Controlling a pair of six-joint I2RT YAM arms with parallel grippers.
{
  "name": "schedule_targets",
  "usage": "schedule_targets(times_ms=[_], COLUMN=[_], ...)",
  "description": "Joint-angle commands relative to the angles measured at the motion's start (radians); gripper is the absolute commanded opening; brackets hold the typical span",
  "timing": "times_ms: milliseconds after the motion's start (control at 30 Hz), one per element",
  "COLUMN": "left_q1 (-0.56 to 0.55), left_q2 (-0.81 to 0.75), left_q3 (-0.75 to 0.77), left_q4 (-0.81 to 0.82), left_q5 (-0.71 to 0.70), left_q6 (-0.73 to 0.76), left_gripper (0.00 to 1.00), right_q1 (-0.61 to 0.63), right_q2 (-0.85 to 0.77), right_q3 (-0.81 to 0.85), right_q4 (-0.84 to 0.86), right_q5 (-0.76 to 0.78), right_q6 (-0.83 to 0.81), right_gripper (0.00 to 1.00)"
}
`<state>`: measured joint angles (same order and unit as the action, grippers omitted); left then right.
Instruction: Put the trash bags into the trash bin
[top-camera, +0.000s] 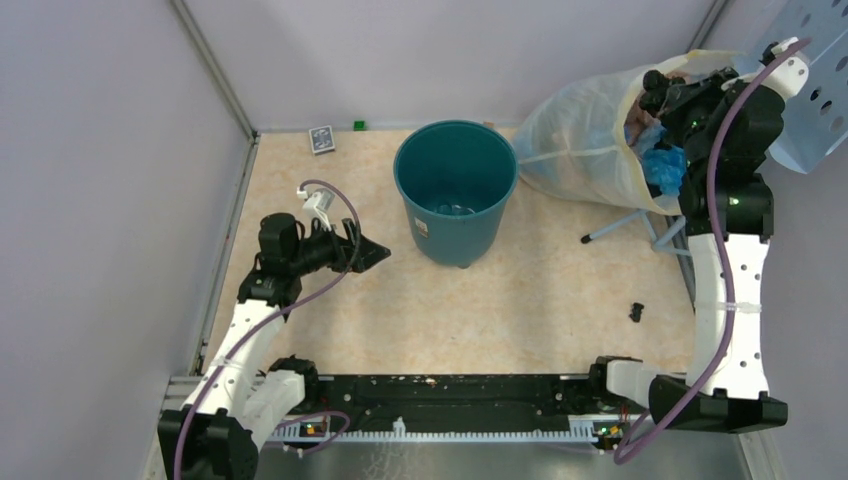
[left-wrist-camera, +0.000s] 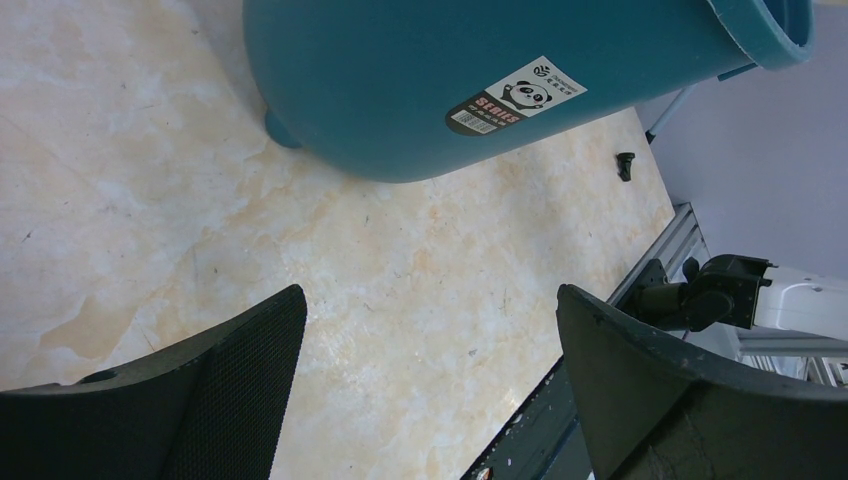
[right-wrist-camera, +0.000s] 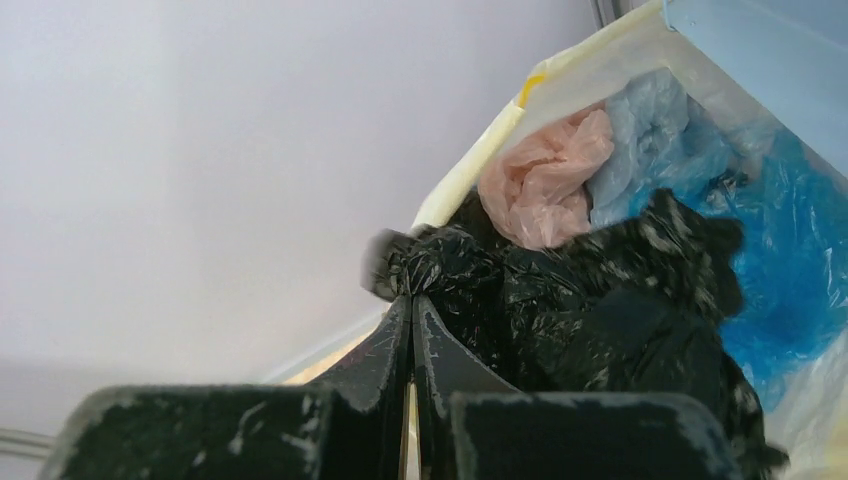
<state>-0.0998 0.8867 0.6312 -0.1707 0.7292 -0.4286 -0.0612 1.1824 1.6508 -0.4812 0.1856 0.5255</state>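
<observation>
The teal trash bin (top-camera: 456, 190) stands upright at the table's back middle, its white label showing in the left wrist view (left-wrist-camera: 515, 95). My right gripper (top-camera: 662, 92) is at the mouth of the translucent sack, shut on a glossy black crinkled trash bag (right-wrist-camera: 560, 300); its jaws (right-wrist-camera: 411, 297) pinch a fold of the bag. My left gripper (top-camera: 372, 254) is open and empty, low over the table just left of the bin; its fingers (left-wrist-camera: 240, 350) frame bare tabletop.
The large translucent sack (top-camera: 585, 150) with blue (right-wrist-camera: 780, 230) and pink (right-wrist-camera: 545, 180) plastic leans at the back right on a metal stand (top-camera: 620, 225). A small black piece (top-camera: 636, 311) lies at the right. A card box (top-camera: 321, 138) and green block (top-camera: 359, 125) sit by the back wall.
</observation>
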Motion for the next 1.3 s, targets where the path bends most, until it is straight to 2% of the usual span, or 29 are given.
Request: schedule_targets(times_ms=[0, 67, 233, 367, 533, 633, 767, 833, 933, 1100, 1267], left_q1=[-0.003, -0.003, -0.004, -0.005, -0.028, -0.079, -0.285, -0.389, -0.464, -0.503, -0.502], left_q2=[0.003, 0.002, 0.000, -0.007, -0.046, -0.047, 0.017, 0.073, 0.179, 0.388, 0.618], left_q3=[-0.002, -0.001, 0.000, -0.043, -0.118, -0.177, -0.205, -0.206, -0.211, -0.186, -0.014], left_q4=[0.033, 0.033, 0.039, 0.123, 0.208, 0.295, 0.399, 0.461, 0.614, 0.874, 0.978], left_q5=[0.014, 0.013, 0.037, 0.117, 0.126, 0.090, -0.091, -0.195, -0.260, -0.346, -0.406], left_q6=[0.000, -0.001, -0.021, -0.133, -0.218, -0.285, -0.337, -0.349, -0.385, -0.401, -0.350], left_gripper=[0.99, 0.99, 0.99, 0.99, 0.99, 0.99, 0.99, 0.99, 0.96, 0.88, 0.85], right_q1=[0.003, 0.003, 0.006, 0.034, 0.037, 0.048, 0.166, 0.240, 0.307, 0.331, 0.366], right_q2=[-0.028, -0.031, -0.004, -0.070, -0.193, -0.245, -0.300, -0.324, -0.343, -0.399, -0.435], right_q3=[0.046, 0.087, 0.214, 0.086, -0.134, -0.276, -0.433, -0.497, -0.570, -0.694, -0.763], right_q4=[-0.030, -0.041, -0.147, -0.156, -0.198, -0.195, -0.207, -0.207, -0.205, -0.146, -0.120], right_q5=[-0.006, -0.128, -0.562, -0.723, -0.735, -0.816, -0.791, -0.731, -0.676, -0.660, -0.596], right_q6=[-0.041, -0.067, -0.038, 0.007, -0.010, 0.010, 0.034, 0.050, 0.063, 0.085, 0.078], right_gripper=[0.00, 0.00, 0.00, 0.00, 0.00, 0.00, 0.00, 0.00, 0.00, 0.00, 0.00])
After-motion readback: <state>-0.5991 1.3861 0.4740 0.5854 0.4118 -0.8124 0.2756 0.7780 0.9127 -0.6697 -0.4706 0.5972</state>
